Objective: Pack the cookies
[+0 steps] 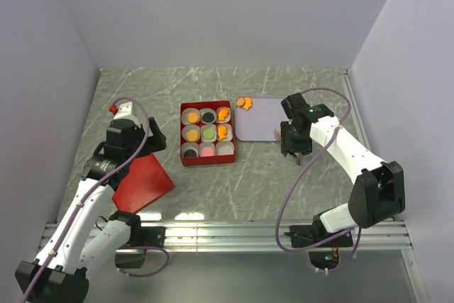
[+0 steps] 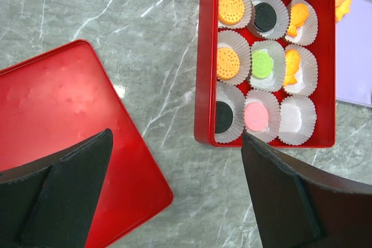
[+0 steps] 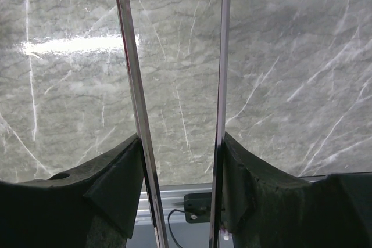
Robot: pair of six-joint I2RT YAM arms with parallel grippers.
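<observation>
Inside red box (image 2: 207, 74): 8 cookies (image 2: 261, 64), 9 cups; left gripper (image 2: 174, 196) (image 3: 177, 143) spread, empty; right gripper holds metal tongs.

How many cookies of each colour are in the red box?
orange cookies: 4
black cookies: 2
green cookie: 1
pink cookie: 1
Total in the red box: 8
One paper cup is empty.
</observation>
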